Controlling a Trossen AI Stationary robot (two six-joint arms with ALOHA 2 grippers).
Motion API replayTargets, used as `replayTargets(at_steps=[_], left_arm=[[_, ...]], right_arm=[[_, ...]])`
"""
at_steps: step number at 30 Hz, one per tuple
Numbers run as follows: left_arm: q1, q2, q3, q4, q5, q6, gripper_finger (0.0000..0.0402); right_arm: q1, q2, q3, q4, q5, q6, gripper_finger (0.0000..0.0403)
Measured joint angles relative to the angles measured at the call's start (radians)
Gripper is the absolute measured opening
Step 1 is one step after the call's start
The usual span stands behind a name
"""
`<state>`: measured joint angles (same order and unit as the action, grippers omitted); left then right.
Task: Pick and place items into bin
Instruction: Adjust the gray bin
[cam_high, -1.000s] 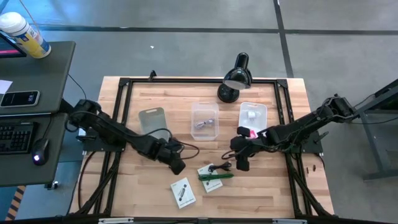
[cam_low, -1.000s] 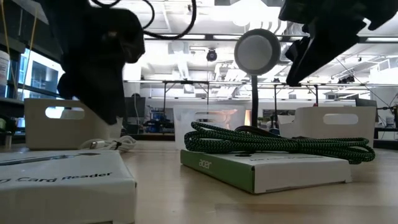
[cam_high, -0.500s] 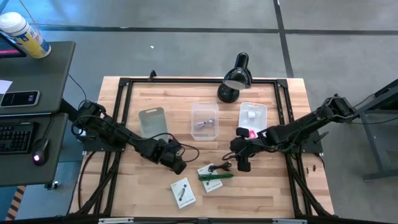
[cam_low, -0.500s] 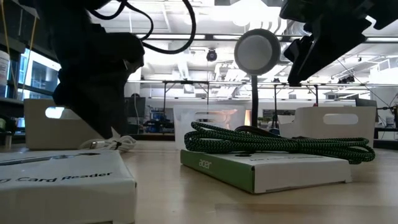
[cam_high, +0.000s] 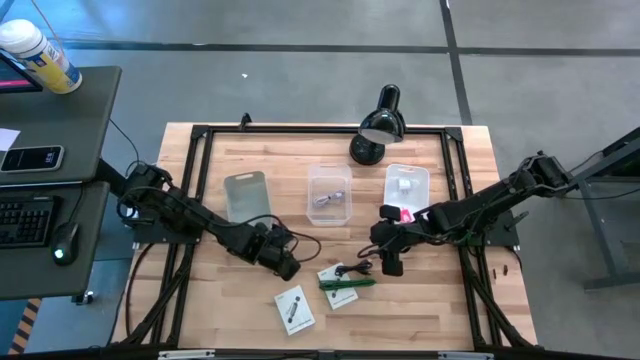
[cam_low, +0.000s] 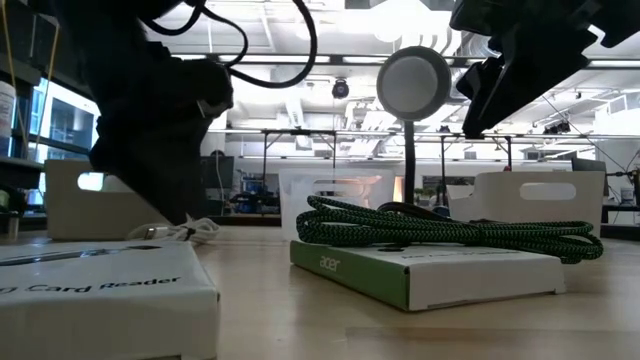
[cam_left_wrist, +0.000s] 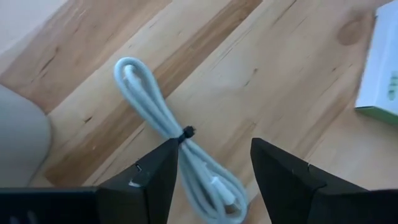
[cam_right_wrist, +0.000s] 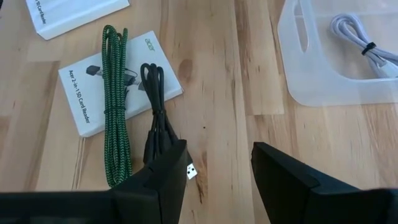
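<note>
While left end effector (cam_left_wrist: 211, 171) hangs parted over white cable (cam_left_wrist: 168, 134) on desk (cam_left_wrist: 280, 81), right end effector (cam_right_wrist: 214, 168), parted and empty, hovers near black cable (cam_right_wrist: 155, 102) and green cable (cam_right_wrist: 115, 99) atop card (cam_right_wrist: 78, 93).

Grey concrete floor (cam_high: 300, 60) surrounds the wooden counter (cam_high: 240, 300). A dark side desk (cam_high: 60, 180) carries a keyboard (cam_high: 25, 220) and phone (cam_high: 30, 157). Bright ceiling lights (cam_low: 300, 30) glow overhead.

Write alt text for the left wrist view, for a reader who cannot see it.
The left claw hangs open just above a bundled white cable tied at its middle with a black tie, lying on the wooden table. A white box with a green edge shows at one side.
</note>
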<state>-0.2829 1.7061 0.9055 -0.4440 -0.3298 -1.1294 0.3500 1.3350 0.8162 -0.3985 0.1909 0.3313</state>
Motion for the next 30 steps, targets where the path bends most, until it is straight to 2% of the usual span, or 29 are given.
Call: replayTargets(at_steps=[4, 10, 21, 30], left_arm=[[0.002, 0.004, 0.005, 0.038, 0.069, 0.003, 0.0189], [-0.001, 0.007, 0.069, -0.018, 0.157, 0.016, 0.0189], [0.001, 0.007, 0.182, -0.257, 0.124, 0.048, 0.0188], [0.001, 0.005, 0.186, -0.211, 0.14, 0.031, 0.0188]], right_arm=[[0.0, 0.0, 0.0, 0.0, -0.003, 0.0, 0.0169], [0.0, 0.0, 0.0, -0.007, -0.004, -0.012, 0.0169], [0.0, 0.0, 0.0, -0.008, -0.003, -0.045, 0.0169], [0.0, 0.0, 0.0, -0.008, -0.009, -0.045, 0.0169]])
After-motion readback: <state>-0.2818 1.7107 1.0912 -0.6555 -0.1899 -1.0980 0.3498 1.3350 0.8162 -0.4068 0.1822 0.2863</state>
